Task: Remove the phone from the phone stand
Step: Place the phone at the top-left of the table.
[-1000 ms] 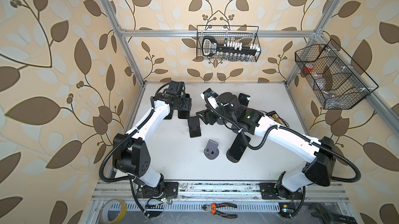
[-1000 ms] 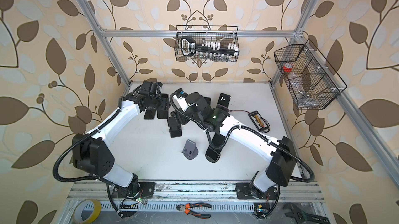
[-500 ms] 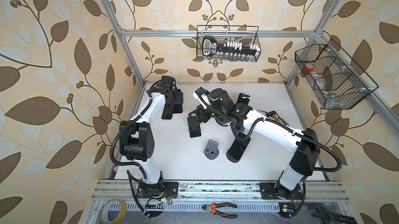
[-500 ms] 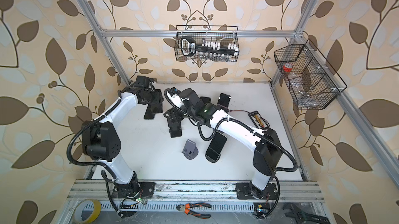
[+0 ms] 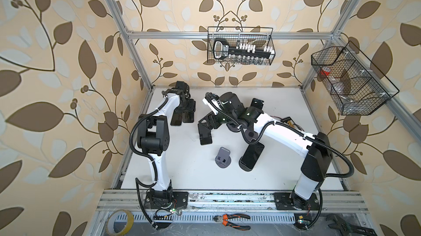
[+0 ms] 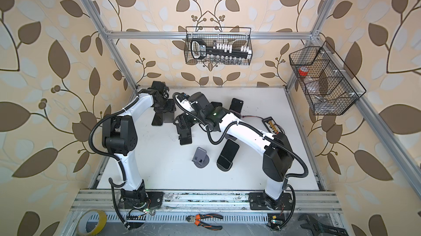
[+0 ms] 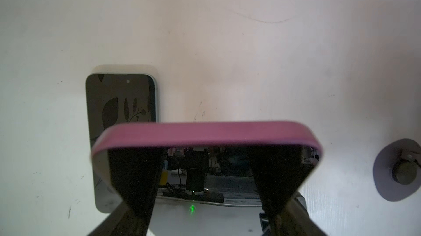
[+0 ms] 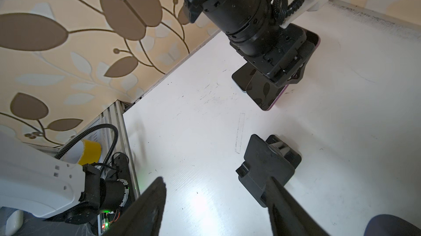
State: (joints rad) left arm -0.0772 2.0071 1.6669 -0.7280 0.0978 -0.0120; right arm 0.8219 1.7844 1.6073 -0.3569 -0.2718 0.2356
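Note:
The phone (image 7: 205, 135), dark-screened with a pink edge, is clamped between the fingers of my left gripper (image 7: 206, 153), which is shut on it. It hangs tilted, low over the table's back left (image 5: 188, 117) (image 6: 168, 116) (image 8: 266, 96). The black phone stand (image 5: 205, 132) (image 6: 184, 132) (image 8: 266, 166) sits empty on the table near the middle. My right gripper (image 8: 216, 179) (image 5: 206, 121) hovers open high above the stand, nothing between its fingers, one finger passing over the stand's edge.
A second phone (image 7: 120, 109) (image 5: 176, 120) lies flat beside the held one. A grey stand (image 5: 223, 157) and a phone propped on a stand (image 5: 251, 157) sit nearer the front. Another propped phone (image 5: 257, 106) and a connector board (image 5: 290, 122) stand at the back right.
My left arm has carried the phone away from the black stand toward the back left, beside the flat phone. The right arm has swung its elbow in; its gripper stays over the stand.

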